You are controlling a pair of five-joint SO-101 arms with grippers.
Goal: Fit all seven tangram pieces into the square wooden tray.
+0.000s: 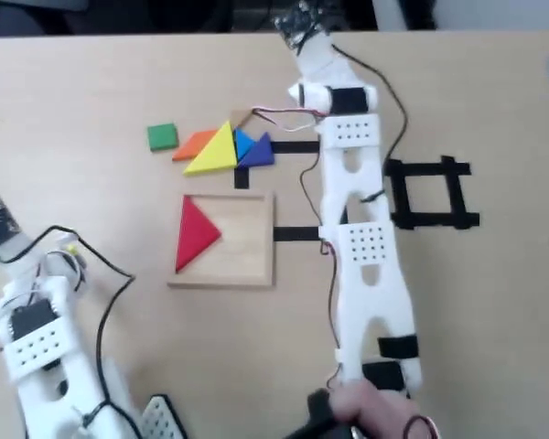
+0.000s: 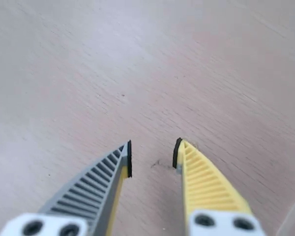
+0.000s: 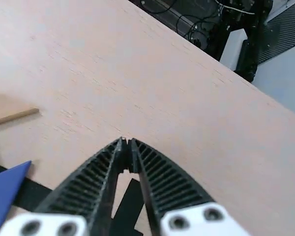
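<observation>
The table (image 2: 137,59) is matt grained wood, the tray (image 1: 247,245) pale smooth wood.

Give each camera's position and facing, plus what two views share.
High view: fixed overhead, facing down on the square wooden tray and both white arms.
Left wrist view: on that wrist, facing bare tabletop past the open left gripper.
Right wrist view: on that wrist, facing the table's far edge past the shut right gripper.
Shared by high and right wrist: the dark blue triangle.
</observation>
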